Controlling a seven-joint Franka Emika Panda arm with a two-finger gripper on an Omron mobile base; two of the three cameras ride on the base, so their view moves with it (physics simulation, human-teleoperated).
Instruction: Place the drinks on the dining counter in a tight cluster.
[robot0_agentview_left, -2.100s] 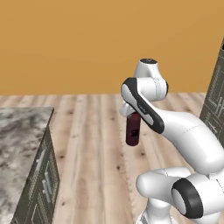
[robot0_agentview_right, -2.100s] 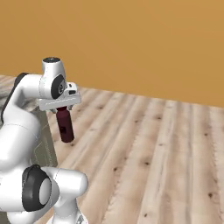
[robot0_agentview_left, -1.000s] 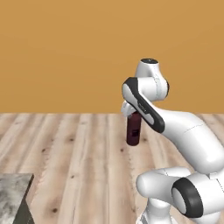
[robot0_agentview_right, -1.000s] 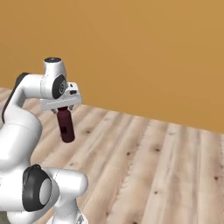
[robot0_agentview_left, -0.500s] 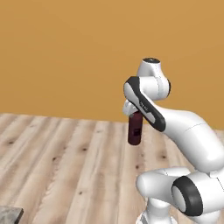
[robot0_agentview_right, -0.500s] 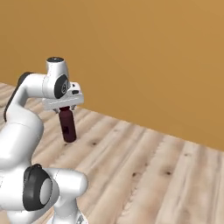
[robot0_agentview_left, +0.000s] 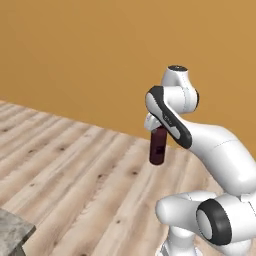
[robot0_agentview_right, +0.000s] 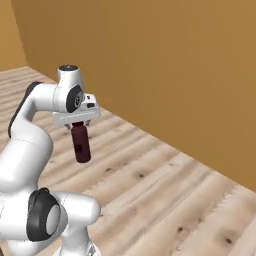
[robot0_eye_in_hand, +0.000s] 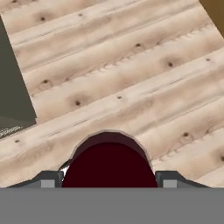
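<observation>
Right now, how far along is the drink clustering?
Done: nothing placed that these views can confirm. In hand: the gripper is shut on the maroon bottle, which hangs upright in the air over the wooden floor, in front of the orange wall. Left: reach the dining counter, set this bottle down, and gather the other drinks close beside it.

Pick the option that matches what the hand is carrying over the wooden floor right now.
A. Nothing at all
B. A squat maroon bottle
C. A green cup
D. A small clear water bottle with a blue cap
B: the hand is shut on the maroon bottle, which hangs upright below it above the wooden floor.
</observation>
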